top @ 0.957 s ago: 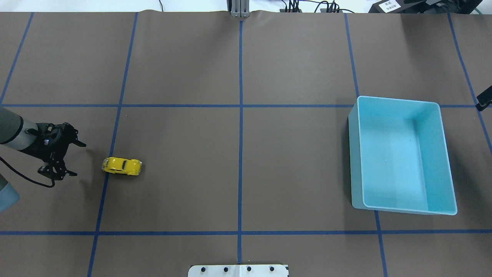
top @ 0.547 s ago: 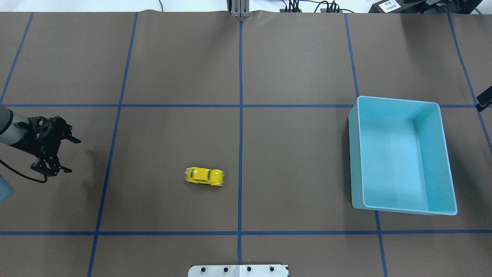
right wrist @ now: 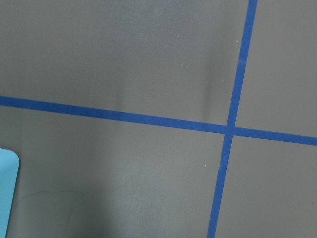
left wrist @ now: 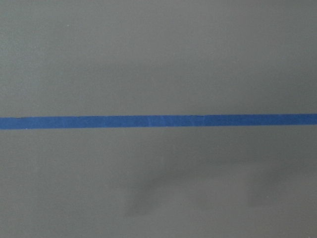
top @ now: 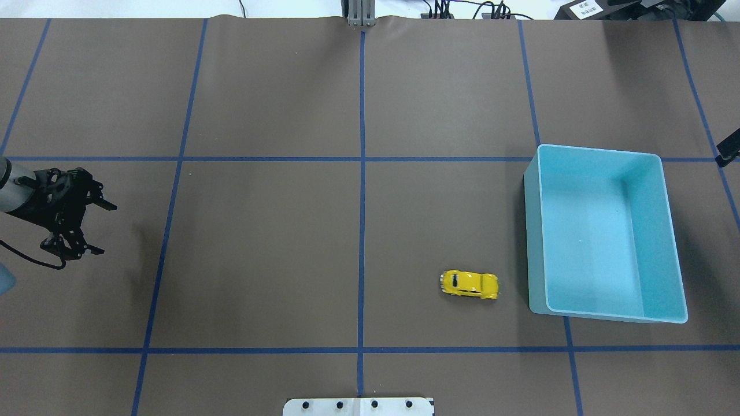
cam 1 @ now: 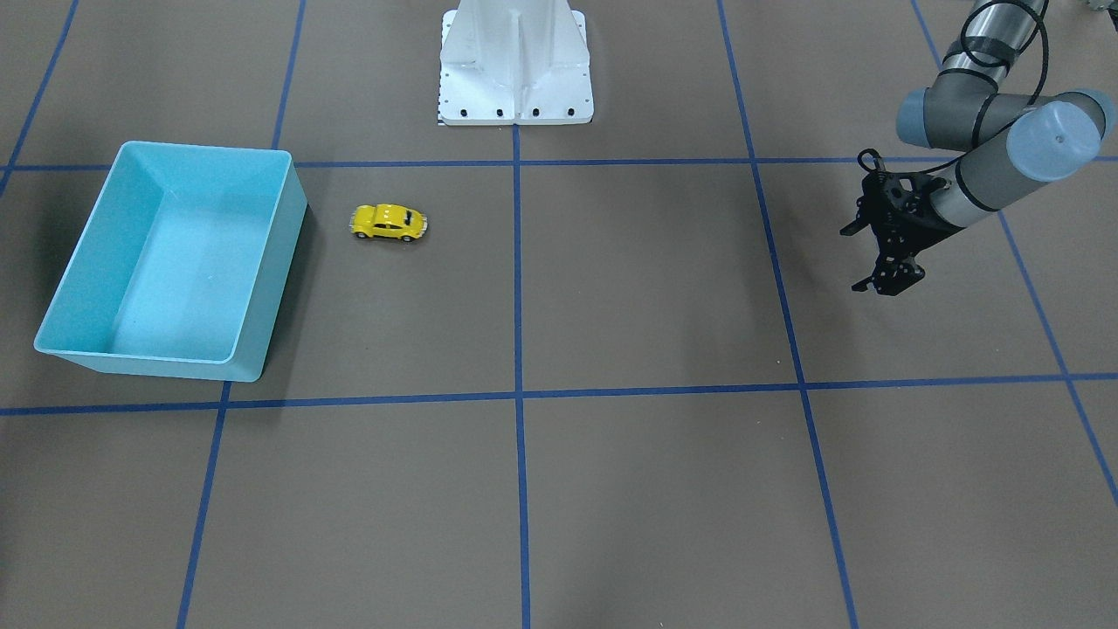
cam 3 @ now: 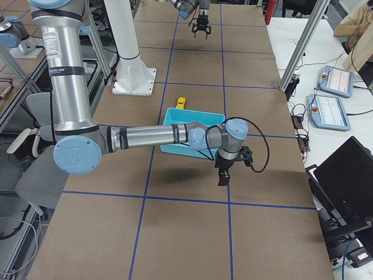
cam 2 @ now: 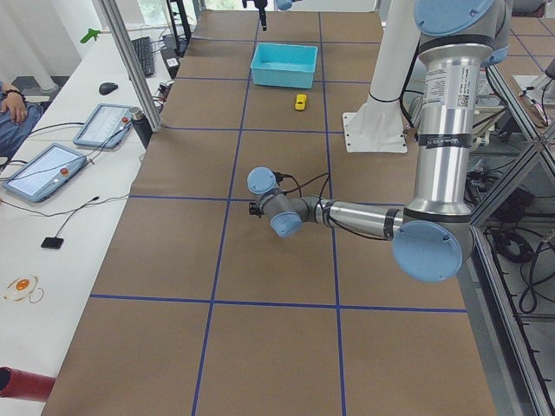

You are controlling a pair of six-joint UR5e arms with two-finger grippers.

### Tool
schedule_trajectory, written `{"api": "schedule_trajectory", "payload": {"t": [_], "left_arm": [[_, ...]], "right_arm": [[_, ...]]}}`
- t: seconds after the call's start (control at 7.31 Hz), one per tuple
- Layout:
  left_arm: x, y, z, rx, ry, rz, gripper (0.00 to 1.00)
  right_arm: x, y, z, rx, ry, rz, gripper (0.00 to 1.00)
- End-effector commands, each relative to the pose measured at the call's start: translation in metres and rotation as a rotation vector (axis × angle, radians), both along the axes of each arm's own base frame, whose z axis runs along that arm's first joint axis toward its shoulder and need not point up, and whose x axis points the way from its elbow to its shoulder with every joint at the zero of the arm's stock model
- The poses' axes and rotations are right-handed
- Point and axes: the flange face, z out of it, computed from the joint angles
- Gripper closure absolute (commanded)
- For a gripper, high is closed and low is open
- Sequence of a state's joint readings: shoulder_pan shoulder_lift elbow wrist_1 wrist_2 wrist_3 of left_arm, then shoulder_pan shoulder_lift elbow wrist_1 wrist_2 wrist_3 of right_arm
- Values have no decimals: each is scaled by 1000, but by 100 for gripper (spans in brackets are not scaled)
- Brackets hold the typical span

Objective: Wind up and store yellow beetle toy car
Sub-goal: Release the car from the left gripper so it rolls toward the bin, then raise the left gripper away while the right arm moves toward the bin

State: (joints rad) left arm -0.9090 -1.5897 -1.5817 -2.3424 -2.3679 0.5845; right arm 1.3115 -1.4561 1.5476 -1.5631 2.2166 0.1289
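Note:
The yellow beetle toy car (top: 469,284) stands on its wheels on the brown mat, a short gap left of the light blue bin (top: 535,231), nose toward it. In the front-facing view the car (cam 1: 389,222) sits just right of the bin (cam 1: 284,236). My left gripper (top: 106,229) hangs open and empty at the table's far left, far from the car; it is also open in the front-facing view (cam 1: 852,259). My right gripper (cam 3: 222,178) hovers beyond the bin's right side, and it is open.
Blue tape lines divide the mat into squares. The white robot base plate (cam 1: 515,96) stands at the near middle edge. The right wrist view catches a bin corner (right wrist: 7,193). Tablets and a laptop lie on side tables (cam 2: 52,165).
The car has rolled rightward from beside my left gripper, across the centre line, to just short of the bin. My left gripper has barely moved, still open.

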Motion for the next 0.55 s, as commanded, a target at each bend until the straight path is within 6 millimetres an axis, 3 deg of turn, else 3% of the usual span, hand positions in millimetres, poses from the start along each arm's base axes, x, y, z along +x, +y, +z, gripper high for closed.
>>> {"api": "schedule_trajectory", "payload": {"t": [0.0, 0.41], "left_arm": [[-22, -11, -5, -82, 5, -88, 0], [-52, -30, -15, -383, 32, -288, 0]], "right_arm": [[-1, 1, 1, -2, 1, -2, 0], [-17, -6, -9, 8, 3, -15, 0]]}}
